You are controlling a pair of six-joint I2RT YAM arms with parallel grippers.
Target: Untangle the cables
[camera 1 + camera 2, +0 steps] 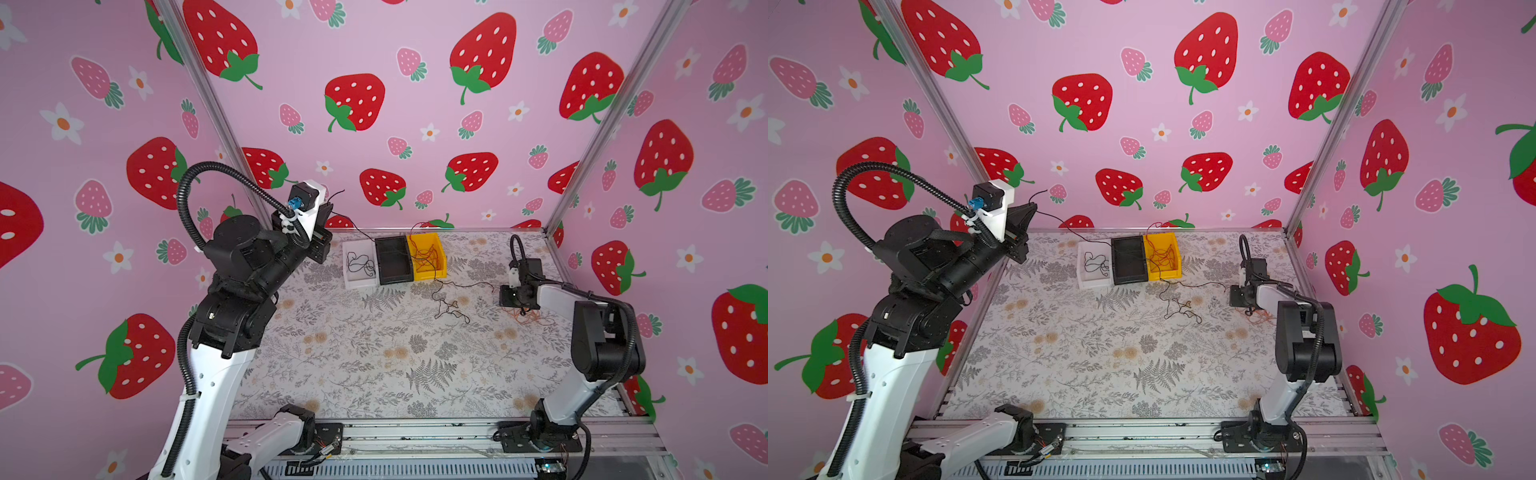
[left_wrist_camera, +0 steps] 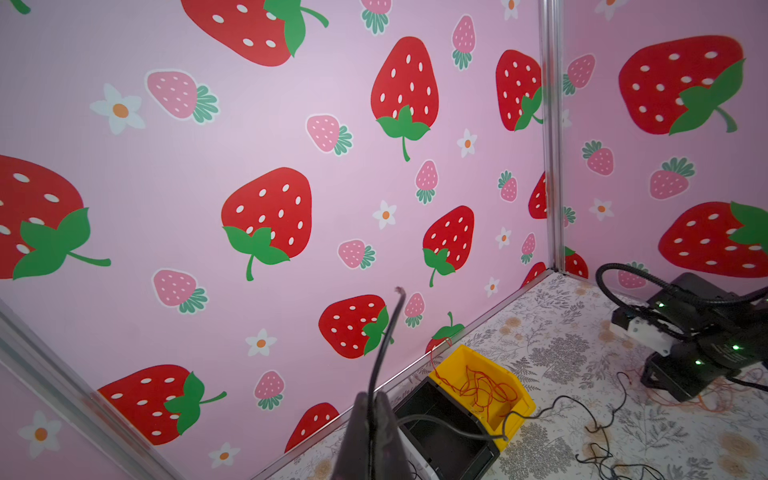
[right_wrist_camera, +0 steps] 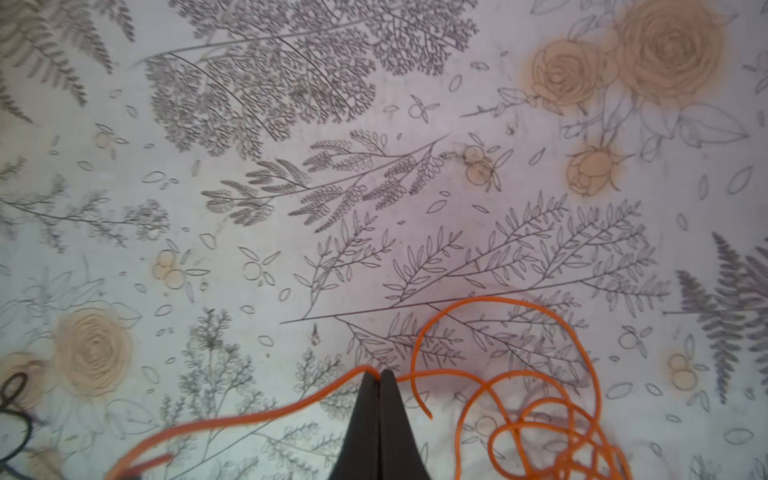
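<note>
Pulling strands apart looked to be the step in hand, each arm having one cable pinched.

Left gripper (image 2: 376, 401) was clenched on a black cable (image 2: 390, 332), a short free end poking past the fingertips. It was held high and well left of the yellow bin (image 1: 437, 272). From the jaws the strand ran down across the black bin (image 1: 394, 279) next to the yellow bin. It ended in a loose black knot (image 1: 451, 309) on the table (image 1: 374, 365), just in front of the yellow bin.

Right gripper (image 3: 380, 374) was clamped on an orange cable (image 3: 498, 300), low at the tabletop well right of the yellow bin, with an orange bundle (image 1: 534, 320) beside it.

Red cables (image 1: 426, 257) lay inside the yellow bin. Another black strand (image 1: 359, 264) lay in the white bin (image 1: 358, 286), just left of the black bin.

Judgement: the next move called for drawing the black cable slowly away from the knot, with the orange held down. A snag in the knot looked likely.
</note>
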